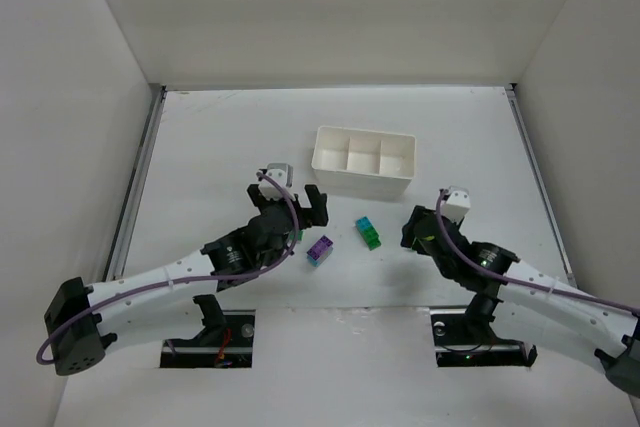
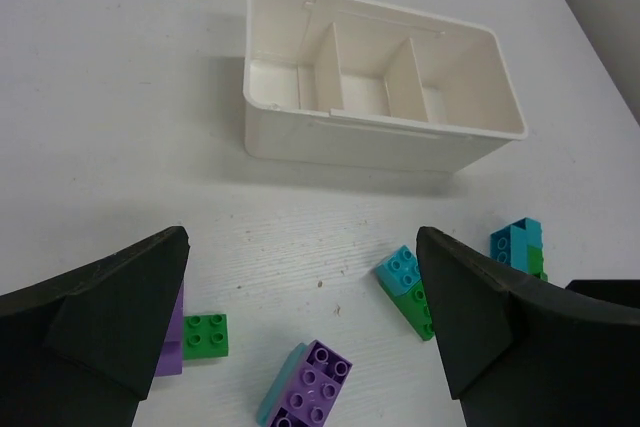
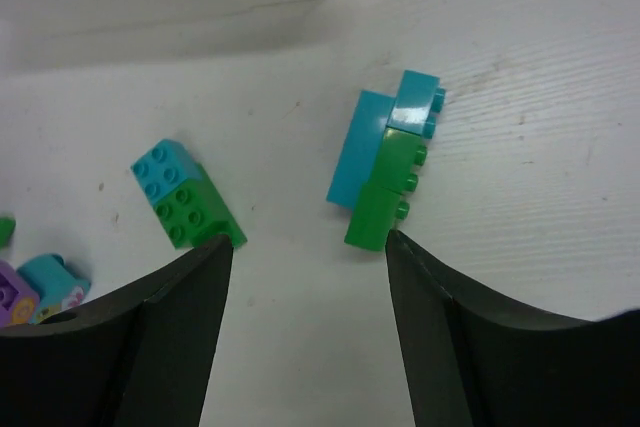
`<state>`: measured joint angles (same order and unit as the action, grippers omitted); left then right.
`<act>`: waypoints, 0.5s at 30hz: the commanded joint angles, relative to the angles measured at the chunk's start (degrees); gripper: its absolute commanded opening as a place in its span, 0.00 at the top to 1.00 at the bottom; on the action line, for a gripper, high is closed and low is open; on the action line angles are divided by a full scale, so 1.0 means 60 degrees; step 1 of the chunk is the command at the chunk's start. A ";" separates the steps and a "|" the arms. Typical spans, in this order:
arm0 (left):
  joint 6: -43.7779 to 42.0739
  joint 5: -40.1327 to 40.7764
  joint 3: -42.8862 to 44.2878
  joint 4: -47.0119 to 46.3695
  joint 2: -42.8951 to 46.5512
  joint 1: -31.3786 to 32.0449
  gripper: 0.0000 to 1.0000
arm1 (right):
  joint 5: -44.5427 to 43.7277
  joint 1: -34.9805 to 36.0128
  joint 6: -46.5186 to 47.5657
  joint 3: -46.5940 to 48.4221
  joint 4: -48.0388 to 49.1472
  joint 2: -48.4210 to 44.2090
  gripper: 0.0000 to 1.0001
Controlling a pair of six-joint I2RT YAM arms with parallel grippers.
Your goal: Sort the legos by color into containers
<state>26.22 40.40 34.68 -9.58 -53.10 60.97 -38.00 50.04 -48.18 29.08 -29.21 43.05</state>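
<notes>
Black left gripper (image 2: 302, 272) released, jaws wide, green brick (image 2: 205, 335) just beside one finger. Purple-and-teal stack (image 1: 319, 250) next, then teal-and-green stack (image 1: 369, 232), both on table (image 1: 200, 147) near white tray (image 1: 362, 179), outside it. Right gripper (image 3: 308, 247) likewise spread, nothing held, second teal-and-green stack (image 3: 385, 167) just ahead of one fingertip.

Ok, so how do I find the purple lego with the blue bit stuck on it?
Find the white tray with three compartments, then come back toward the arms. Between the open fingers of the left gripper lies the purple-and-teal stack. The teal-and-green stack sits to its right and the green brick to its left; only this one pairs purple with teal.
</notes>
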 commanded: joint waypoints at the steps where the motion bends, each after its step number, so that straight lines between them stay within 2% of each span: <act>1: 0.0200 -0.0141 0.0432 -0.0322 -0.0012 -0.0135 0.00 | -0.0258 0.0819 0.0631 0.0587 0.0590 0.0310 0.32; 3: 0.0186 -0.0244 0.0490 -0.0278 0.0075 -0.0281 0.00 | -0.0201 0.1202 0.1027 0.0690 0.0825 0.0530 0.39; 6: 0.0069 -0.0245 0.0432 -0.0409 0.0251 -0.0398 0.00 | 0.0091 0.1466 0.1482 0.0734 0.1395 0.0910 0.61; 9: 0.0390 -0.0143 0.0038 -0.0643 0.0558 -0.0472 0.00 | 0.0764 0.1452 0.1629 0.0764 0.1762 0.1320 0.77; 12: 0.1121 0.0355 -0.0359 -0.0675 0.1012 -0.0677 0.00 | 0.1190 0.1437 0.1659 0.0691 0.2259 0.1657 0.79; 15: 0.1854 0.0327 -0.0199 0.0275 0.1277 -0.0852 0.00 | 0.1178 0.1437 0.1805 0.0749 0.2437 0.1936 0.68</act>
<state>31.70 40.60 33.32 -9.96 -47.20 56.73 -32.45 58.52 -39.24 31.40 -19.42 53.89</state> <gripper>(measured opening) 0.997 0.294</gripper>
